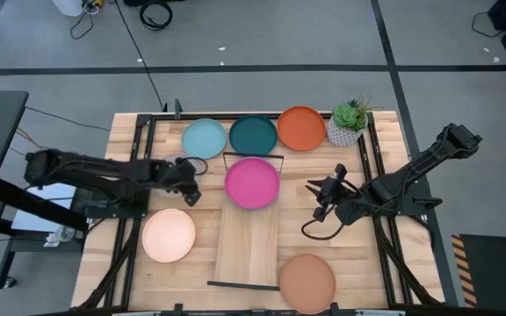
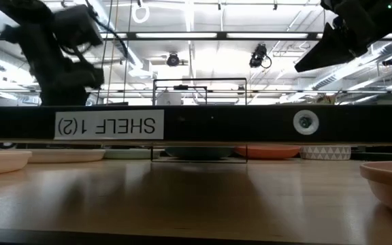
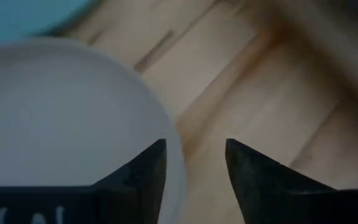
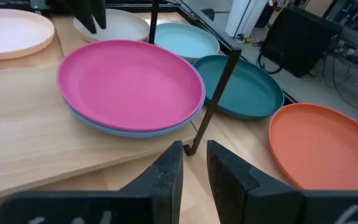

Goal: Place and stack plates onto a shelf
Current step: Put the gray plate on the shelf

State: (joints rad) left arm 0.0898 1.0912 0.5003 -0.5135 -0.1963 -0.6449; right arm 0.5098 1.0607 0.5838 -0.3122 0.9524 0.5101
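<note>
Wooden surface holds the shelf at centre, magenta plate stacked on a blue plate at its far end. Left tool, open w/ nothing held, hovers over grey plate; a shallow bite may slip off the rim. Right tool, narrow & empty, waits nearby.

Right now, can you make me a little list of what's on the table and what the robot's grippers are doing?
On shelf: magenta plate stacked on a blue plate
Back row: light blue plate, dark teal plate, orange plate, potted plant
Front: cream plate, terracotta plate
Left gripper: open, over a pale plate
Right gripper: beside the shelf, holding nothing
</note>
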